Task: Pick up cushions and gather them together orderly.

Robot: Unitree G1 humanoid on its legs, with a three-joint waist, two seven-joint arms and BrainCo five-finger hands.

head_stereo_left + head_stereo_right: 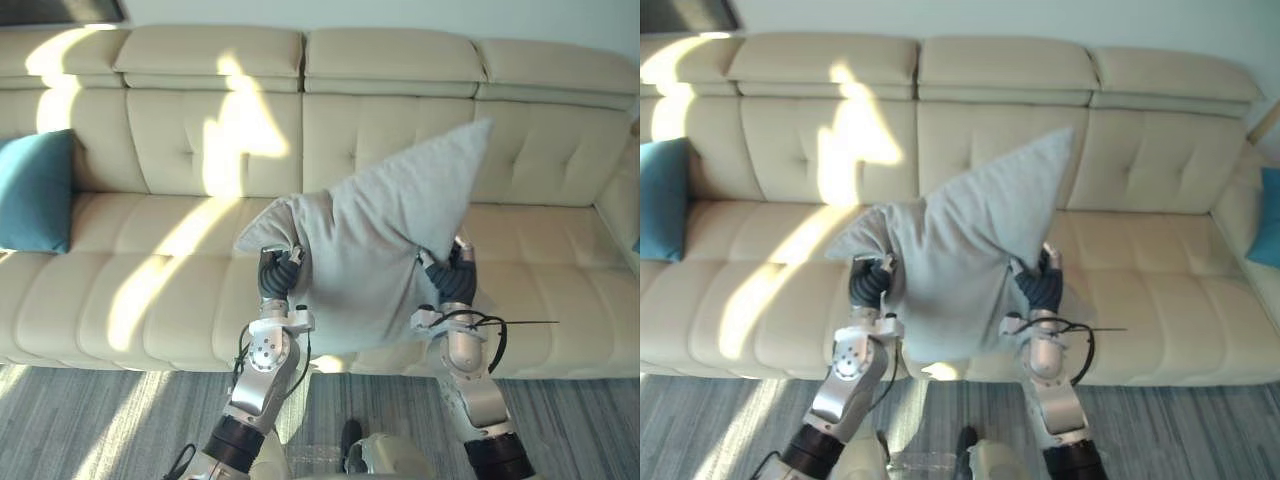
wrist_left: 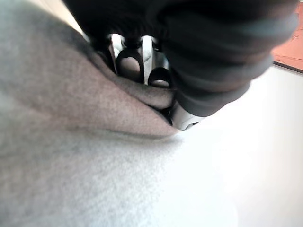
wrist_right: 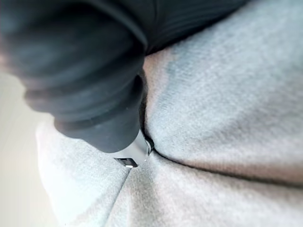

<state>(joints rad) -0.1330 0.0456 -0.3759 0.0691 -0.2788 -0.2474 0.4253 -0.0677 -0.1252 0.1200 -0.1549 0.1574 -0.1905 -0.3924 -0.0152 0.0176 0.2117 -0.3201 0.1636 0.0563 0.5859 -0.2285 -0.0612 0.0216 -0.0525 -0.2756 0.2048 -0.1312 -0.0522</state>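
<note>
"Holding it up between them, are they? Where is the grey cushion (image 1: 380, 250) from where you stand?"

"Up in front of the cream sofa (image 1: 150, 290), over the middle seats. It hangs tilted, one corner pointing up toward the backrest on the robot's right and a bunched corner low on its left."

"And the left hand (image 1: 278, 275)?"

"It has that bunched corner. In the left wrist view its fingers (image 2: 130, 64) are curled into a fold of the grey cloth, which puckers round them. I would call that a firm grasp."

"The right hand (image 1: 455, 275)?"

"It is against the cushion's right edge, with the cloth creased where it meets the dark cover. Its fingertips are buried in fabric, so I cannot tell how far its grip is closed."

"Is the cushion touching the seat?"

"Probably not, but its lower edge hangs at the seat's front edge and I cannot be sure."

"Any other cushions?"

"A teal cushion (image 1: 35, 190) stands against the backrest at the sofa's left end, well apart from the grey one. A blue cushion (image 1: 1267, 230) shows at the far right end. Grey striped floor (image 1: 100, 420) lies before the sofa."
</note>
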